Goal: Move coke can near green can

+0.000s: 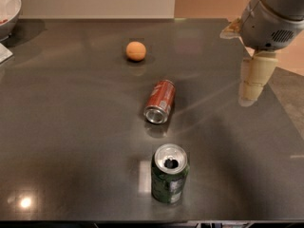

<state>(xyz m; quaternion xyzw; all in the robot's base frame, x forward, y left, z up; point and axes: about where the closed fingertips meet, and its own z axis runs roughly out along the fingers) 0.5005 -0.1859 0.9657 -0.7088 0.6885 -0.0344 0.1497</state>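
Note:
The coke can [160,101] is red with a silver end and lies on its side near the middle of the dark table [71,127], its open end facing the front. The green can [169,174] stands upright near the front edge, a short way in front of the coke can and not touching it. My gripper [251,87] hangs above the table's right side, to the right of the coke can and well apart from it. It holds nothing that I can see.
An orange ball [136,51] sits behind the coke can toward the back. A white bowl [8,6] stands at the back left corner. The table's right edge runs just beside the gripper.

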